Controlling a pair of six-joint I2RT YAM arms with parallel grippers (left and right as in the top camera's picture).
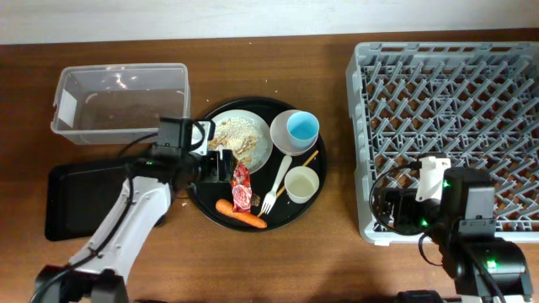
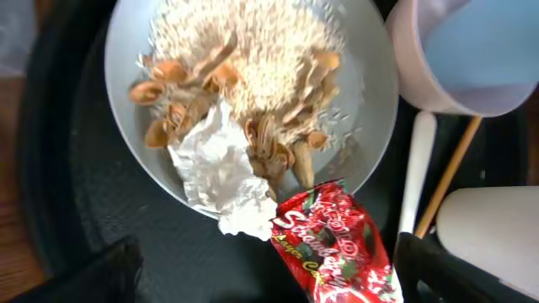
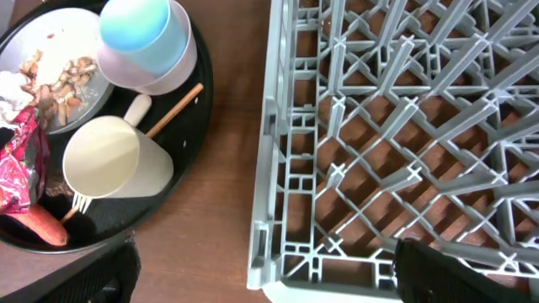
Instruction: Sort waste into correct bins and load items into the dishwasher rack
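I work over a dark brown wooden counter (image 1: 278, 261) with fine grain running lengthwise, and it fills nearly all I can see. Along its far edge runs a pale off-white band (image 1: 168, 17); I cannot tell whether it is wall or floor. The light is soft and even, leaving only faint shadows on the wood.
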